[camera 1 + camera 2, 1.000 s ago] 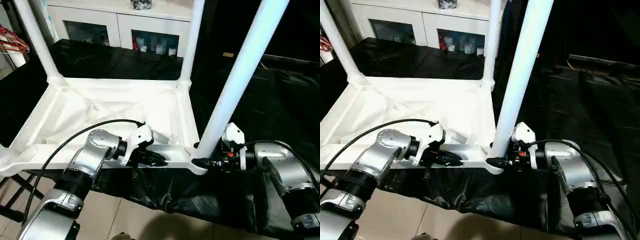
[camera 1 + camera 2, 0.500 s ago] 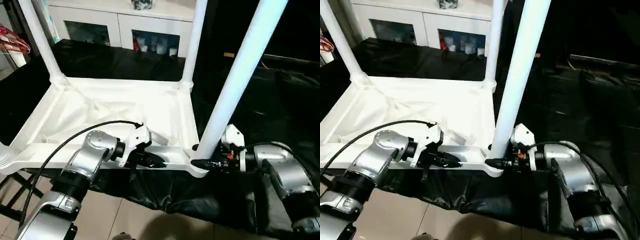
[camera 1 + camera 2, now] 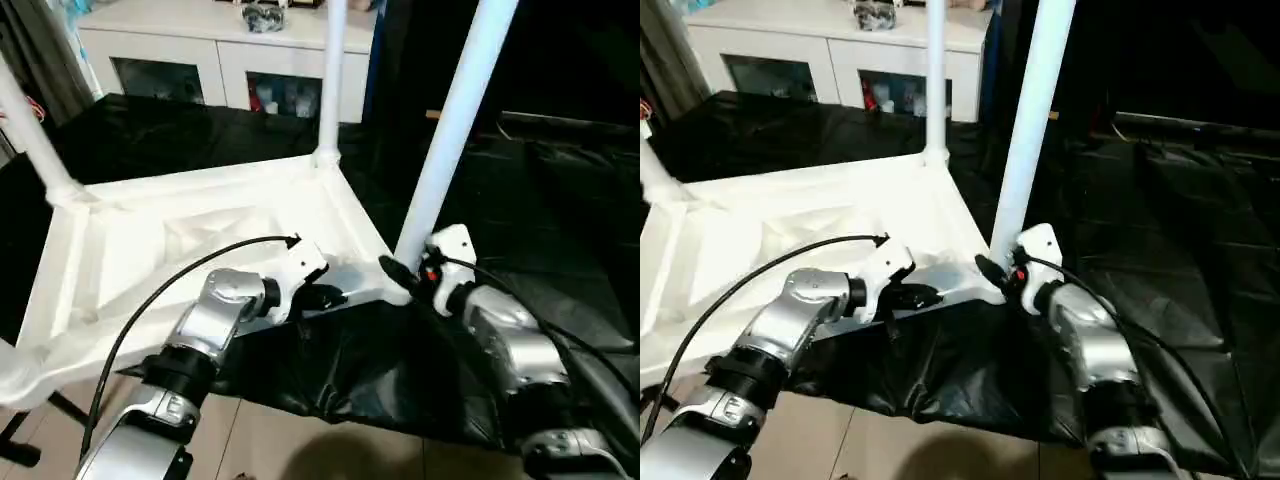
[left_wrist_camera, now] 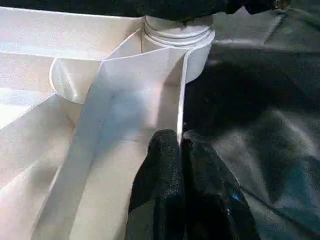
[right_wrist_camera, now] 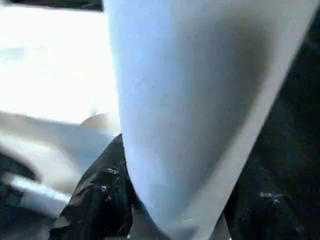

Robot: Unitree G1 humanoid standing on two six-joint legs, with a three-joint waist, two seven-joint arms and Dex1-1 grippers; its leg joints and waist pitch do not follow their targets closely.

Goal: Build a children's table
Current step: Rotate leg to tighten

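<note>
The children's table point(image 3: 130, 250) lies upside down on the black-covered work table, its ribbed underside facing up. White legs stand in the corner sockets: one at the near right point(image 3: 450, 130), one at the far right point(image 3: 333, 70), one at the far left point(image 3: 35, 140). My left gripper point(image 4: 179, 137) is shut on the thin near rim, just short of the near-right socket point(image 4: 177, 32). At the foot of the near-right leg point(image 5: 200, 100) my right gripper point(image 3: 395, 272) is shut on the tube, a black finger point(image 5: 100, 200) pressed against its side.
A white cabinet point(image 3: 220, 60) with glass doors stands behind the work table. Black cover point(image 3: 560, 220) stretches to the right of the tabletop. The tabletop's near-left corner point(image 3: 15, 380) overhangs the work table's front edge above the tiled floor point(image 3: 300, 440).
The view has shifted. The tabletop has swung, its near-right corner moving away from me, with both grippers staying on it. The right gripper has narrowed slightly around the leg.
</note>
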